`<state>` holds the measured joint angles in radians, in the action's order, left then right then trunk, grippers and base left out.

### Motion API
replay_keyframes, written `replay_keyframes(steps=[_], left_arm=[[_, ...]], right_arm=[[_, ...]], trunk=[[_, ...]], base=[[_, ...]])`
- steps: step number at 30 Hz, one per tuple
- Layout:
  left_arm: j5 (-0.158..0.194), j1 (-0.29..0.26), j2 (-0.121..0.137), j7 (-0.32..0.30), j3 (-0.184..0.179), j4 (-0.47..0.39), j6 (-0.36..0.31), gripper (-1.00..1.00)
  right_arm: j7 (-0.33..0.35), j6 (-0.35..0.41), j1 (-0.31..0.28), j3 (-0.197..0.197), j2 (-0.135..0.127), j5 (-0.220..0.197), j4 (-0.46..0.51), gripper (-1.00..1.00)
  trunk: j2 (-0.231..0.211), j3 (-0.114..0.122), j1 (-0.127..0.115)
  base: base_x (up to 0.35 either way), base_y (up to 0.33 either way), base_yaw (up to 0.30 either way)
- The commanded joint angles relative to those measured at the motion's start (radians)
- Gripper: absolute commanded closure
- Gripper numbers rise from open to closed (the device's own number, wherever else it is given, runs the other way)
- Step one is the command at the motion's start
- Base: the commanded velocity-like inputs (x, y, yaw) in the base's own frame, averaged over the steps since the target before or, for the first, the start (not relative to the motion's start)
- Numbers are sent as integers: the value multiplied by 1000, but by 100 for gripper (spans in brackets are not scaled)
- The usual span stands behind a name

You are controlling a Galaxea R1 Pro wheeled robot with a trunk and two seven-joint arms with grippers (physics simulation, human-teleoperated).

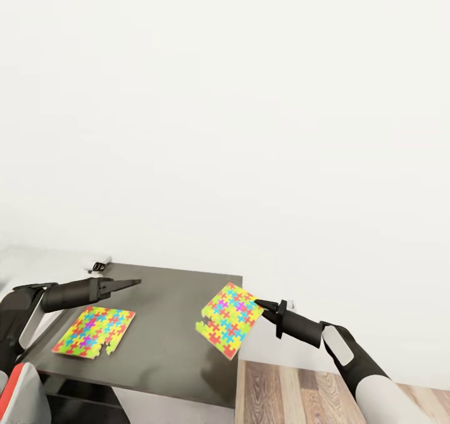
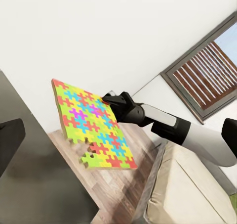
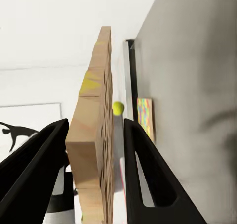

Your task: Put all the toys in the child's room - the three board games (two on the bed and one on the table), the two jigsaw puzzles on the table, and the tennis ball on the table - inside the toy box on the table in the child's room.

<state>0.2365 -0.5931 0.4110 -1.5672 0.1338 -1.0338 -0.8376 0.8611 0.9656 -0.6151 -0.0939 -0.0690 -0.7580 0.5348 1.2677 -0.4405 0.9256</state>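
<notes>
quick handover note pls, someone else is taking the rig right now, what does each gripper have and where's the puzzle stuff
Right gripper: shut on one multicoloured jigsaw sheet, lifted and tilted over the dark grey table section's edge.
Left gripper: holds nothing, hovering above the second jigsaw sheet, which lies flat on that table; open or shut is unclear.
Small yellow-green tennis ball: seen in the right wrist view.
Done: one puzzle picked up.
Left: bin both puzzles, then the other toys.
</notes>
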Motion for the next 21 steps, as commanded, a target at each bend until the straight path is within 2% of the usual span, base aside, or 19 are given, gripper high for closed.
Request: replay_keyframes(steps=[1,6,10,13,21], left_arm=[[0,-1,0,-4,0,0,-11,-100],[-1,-1,0,-4,0,0,-11,-100],[-3,-1,0,-4,0,0,-11,-100],[-3,-1,0,-4,0,0,-11,-100],[-3,-2,-20,-4,-10,0,-11,-100]], right_arm=[[7,-1,0,-3,-2,6,0,100],[13,-54,8,-9,-7,5,0,100],[15,-66,11,-57,-6,5,1,100],[16,-68,13,-79,-7,5,1,100],[19,-89,19,-104,-8,5,2,100]], trunk=[[-7,2,-4],[-42,18,-23],[-70,30,-39],[-91,40,-50],[-147,71,-81]], base=[[-29,0,0],[-8,0,0],[-1,0,0],[0,0,26],[0,0,210]])
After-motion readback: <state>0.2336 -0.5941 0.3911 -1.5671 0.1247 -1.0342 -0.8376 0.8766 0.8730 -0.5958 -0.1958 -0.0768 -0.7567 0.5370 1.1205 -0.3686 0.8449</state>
